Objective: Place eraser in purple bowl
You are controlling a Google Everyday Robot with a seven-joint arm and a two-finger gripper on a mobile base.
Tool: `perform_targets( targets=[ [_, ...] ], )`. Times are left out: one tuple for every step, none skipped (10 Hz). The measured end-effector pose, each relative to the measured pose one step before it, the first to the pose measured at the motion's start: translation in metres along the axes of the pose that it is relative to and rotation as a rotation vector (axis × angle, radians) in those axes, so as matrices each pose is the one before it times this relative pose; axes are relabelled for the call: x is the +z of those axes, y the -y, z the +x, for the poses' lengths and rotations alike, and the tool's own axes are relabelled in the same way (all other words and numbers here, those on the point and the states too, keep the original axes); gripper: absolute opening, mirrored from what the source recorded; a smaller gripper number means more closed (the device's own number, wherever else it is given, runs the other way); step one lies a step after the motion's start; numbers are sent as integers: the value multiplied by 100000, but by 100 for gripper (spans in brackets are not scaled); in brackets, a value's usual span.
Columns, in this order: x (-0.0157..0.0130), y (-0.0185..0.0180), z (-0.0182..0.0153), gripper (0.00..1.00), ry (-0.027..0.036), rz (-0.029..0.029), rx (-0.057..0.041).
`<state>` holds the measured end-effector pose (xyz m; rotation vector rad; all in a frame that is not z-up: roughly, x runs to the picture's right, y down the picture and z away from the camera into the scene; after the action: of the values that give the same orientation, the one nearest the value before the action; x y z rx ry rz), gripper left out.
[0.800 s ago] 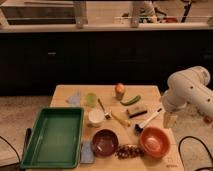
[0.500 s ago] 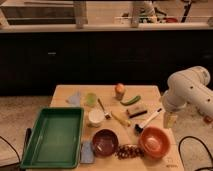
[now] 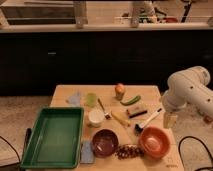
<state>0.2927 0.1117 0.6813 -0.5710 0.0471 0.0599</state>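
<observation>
While the white arm (image 3: 187, 87) reaches in from the right in the camera view, its hand (image 3: 170, 120) hangs over the right edge of the wooden surface (image 3: 145, 92). The hand's fingers are spread and pinch nothing. It is above and just behind the orange bowl (image 3: 153, 141).

The eraser (image 3: 136, 111) lies flat on the surface left of the hand and apart from it. It sits in front of a curved green vegetable (image 3: 131, 100) and just beside the white handle of a black-bristled brush (image 3: 148, 120). The purple bowl (image 3: 105, 142) stands upright near the front edge, left of the orange bowl and apart from the eraser, with nothing in it. A dark bunch of grapes (image 3: 129, 151) lies between the two bowls. A flat blue-grey pad (image 3: 86, 152) sits just beside the purple bowl on its left, next to the green tray (image 3: 30, 145). Behind the purple bowl stand a white cup (image 3: 96, 117) and, farther back, a pale green cup (image 3: 90, 99). A small orange fruit (image 3: 119, 90) sits near the far edge.
</observation>
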Motion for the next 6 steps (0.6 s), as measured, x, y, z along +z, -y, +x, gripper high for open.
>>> perform_targets(
  targets=[
    [-6, 4, -3, 81, -1, 11, -4],
    [0, -1, 2, 81, -4, -5, -3],
    [2, -2, 2, 81, -3, 1, 1],
    [0, 0, -2, 81, 4, 0, 1],
    [-4, 1, 0, 81, -4, 6, -1],
    [6, -1, 6, 80, -46, 6, -38]
  ],
)
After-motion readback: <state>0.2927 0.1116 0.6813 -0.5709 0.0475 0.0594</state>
